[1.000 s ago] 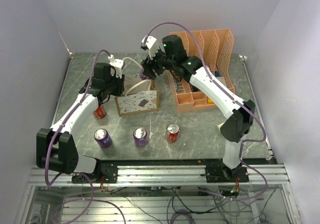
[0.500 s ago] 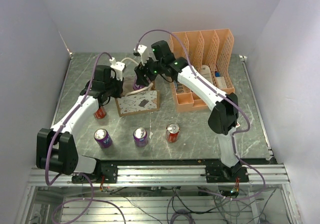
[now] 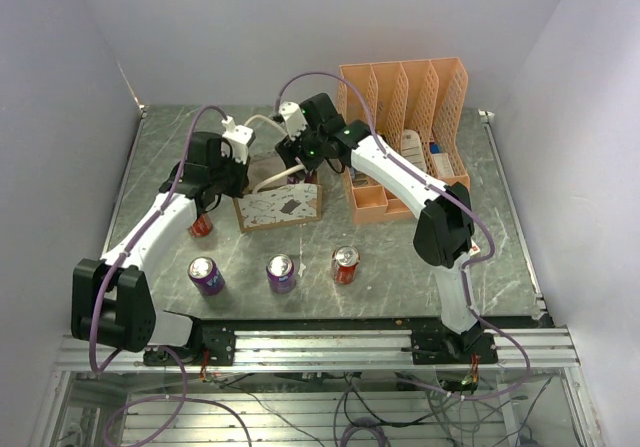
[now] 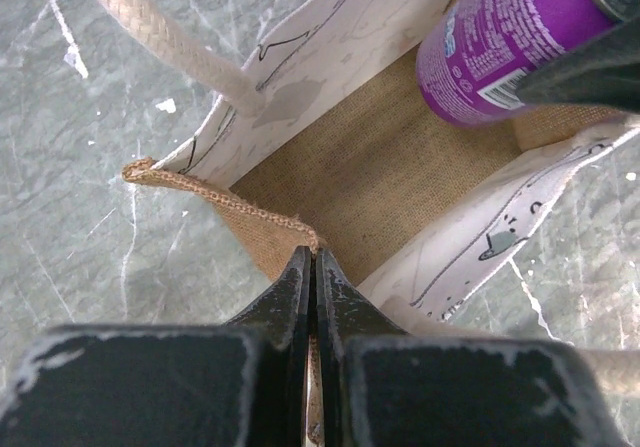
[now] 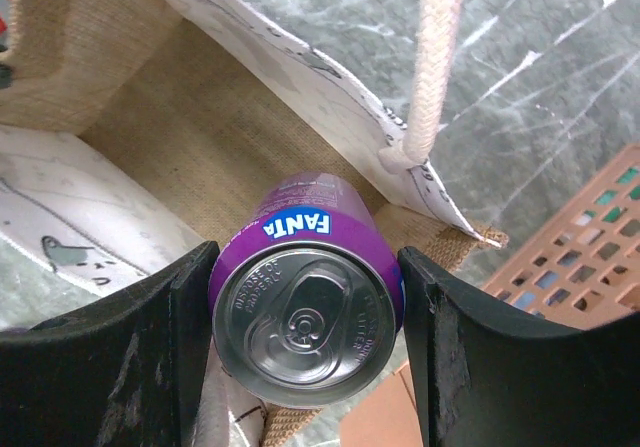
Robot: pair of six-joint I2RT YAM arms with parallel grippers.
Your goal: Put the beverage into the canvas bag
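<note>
The beverage is a purple can (image 5: 305, 332) with "FANTA" in white letters on a blue band near its shoulder and a plain silver lid, the pull tab unopened. The left wrist view shows its side (image 4: 505, 42), purple with a white printed label panel. It sits inside the mouth of the canvas bag (image 5: 270, 62), lower body below the rim and over the woven brown floor, near one end wall. Whether its base touches that floor I cannot tell.

The right hand (image 5: 308, 267) grips the can, one black finger pressed to each side, spread only as wide as the can.

The bag (image 3: 280, 207) is small and boxy, with off-white sides carrying dark drawn marks, a coarse brown lining and edge, and cream rope handles (image 4: 165, 37). The left hand (image 4: 312, 267) is pinched fully together on the brown rim at the bag's opposite end.

On the grey marbled tabletop (image 3: 160, 147), an orange file organizer (image 3: 405, 97) stands just beside the bag. Two purple cans (image 3: 206, 275) and a red can (image 3: 345, 264) stand in a row nearer the arm bases.
</note>
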